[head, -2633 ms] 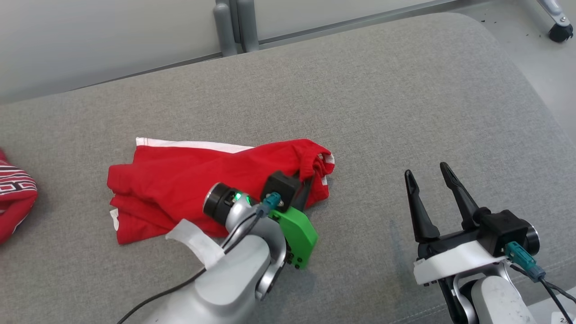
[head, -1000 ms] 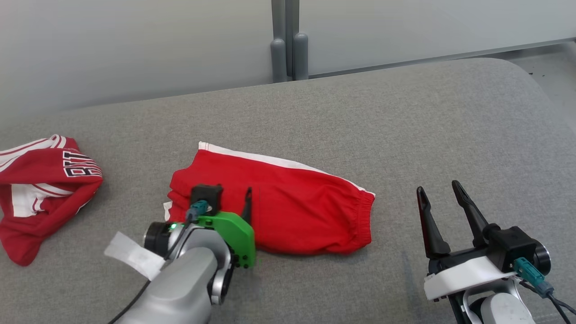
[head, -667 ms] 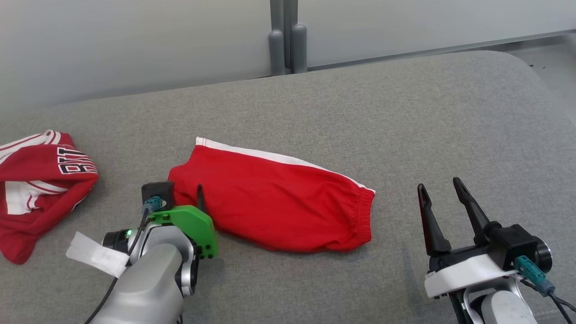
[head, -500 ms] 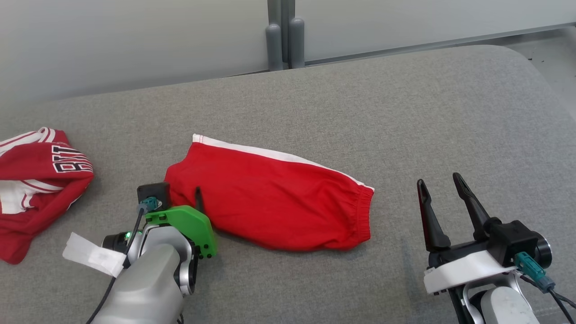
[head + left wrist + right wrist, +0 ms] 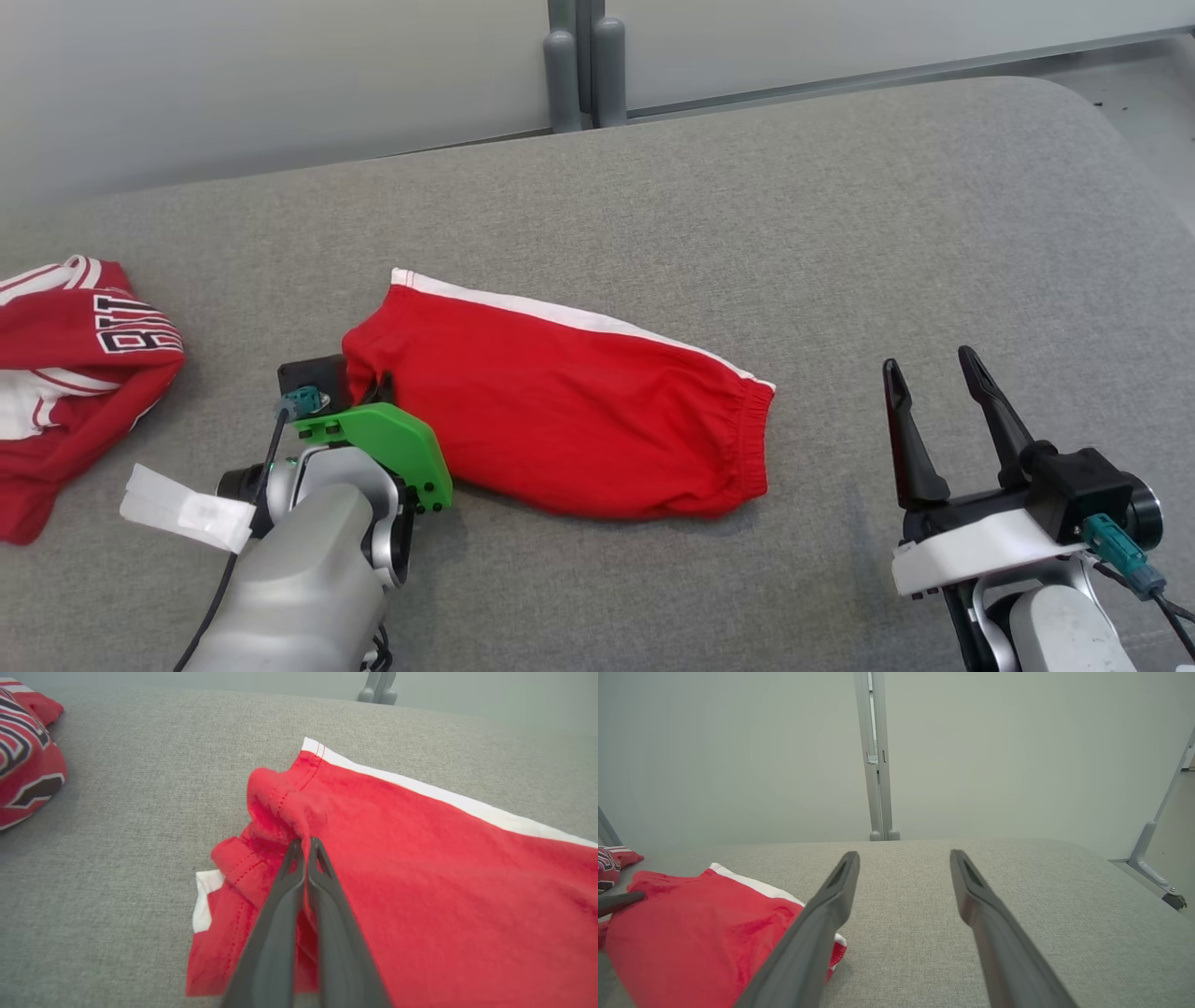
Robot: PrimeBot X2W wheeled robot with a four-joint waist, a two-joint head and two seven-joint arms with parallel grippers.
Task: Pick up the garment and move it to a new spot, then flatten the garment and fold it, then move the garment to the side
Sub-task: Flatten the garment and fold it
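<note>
1. Left wrist view: the left gripper (image 5: 304,843) is pinched shut on a little bunch of red cloth. It is the leg end of the shorts (image 5: 420,882).
2. The rest of the shorts lie flat on the grey cushion (image 5: 840,233). They stretch away to the right of the left gripper's tips. The white stripe runs along the far edge.
3. The right gripper (image 5: 926,359) is wide open and holds nothing. The stretchy waist end of the shorts lies off to its left, near but not touching.
4. A red jersey (image 5: 75,355) sits far off to the left of the left gripper, well apart from the shorts.
5. I think the shorts are light and very soft. They will flop, sag and crumple when lifted, and will not keep their shape.
6. Thin cloth can slide out of a small pinch, so a thick seam is the best place to hold. The stitched hem by the left gripper's tips is one. The puffy waist band on the right gripper's side is another.
7. One pinch will only drag the shorts into a lump. To pull them flat, I think the right gripper should take the waist end while the left holds the leg end.
</note>
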